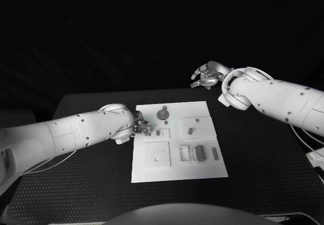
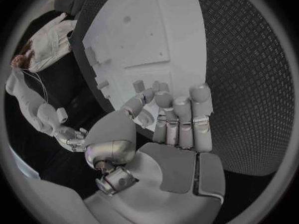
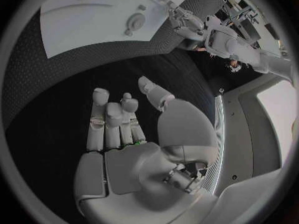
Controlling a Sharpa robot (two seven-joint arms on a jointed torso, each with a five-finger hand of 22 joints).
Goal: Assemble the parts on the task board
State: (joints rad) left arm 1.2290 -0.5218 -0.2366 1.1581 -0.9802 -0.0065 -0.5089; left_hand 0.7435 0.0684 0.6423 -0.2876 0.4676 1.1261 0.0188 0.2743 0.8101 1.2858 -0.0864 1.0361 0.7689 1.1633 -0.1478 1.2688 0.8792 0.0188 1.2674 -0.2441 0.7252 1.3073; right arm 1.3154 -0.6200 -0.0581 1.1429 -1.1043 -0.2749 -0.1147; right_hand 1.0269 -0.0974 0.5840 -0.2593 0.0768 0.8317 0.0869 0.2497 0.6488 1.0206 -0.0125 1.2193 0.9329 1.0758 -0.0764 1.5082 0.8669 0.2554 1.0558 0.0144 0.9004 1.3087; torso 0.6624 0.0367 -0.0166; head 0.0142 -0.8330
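Board [image 1: 179,143] sits centre frame on the black worktop [image 1: 256,154]; grey parts [image 1: 199,152] lie on it, round one [image 1: 163,114] near its top edge. Left hand [image 1: 140,126] is at the board's left edge, mid-left of frame, fingers [image 2: 181,115] curled close together over the board; can't tell if they pinch anything. Right hand [image 1: 206,75] is raised upper right, off the board, fingers [image 3: 112,119] loosely apart, holding nothing.
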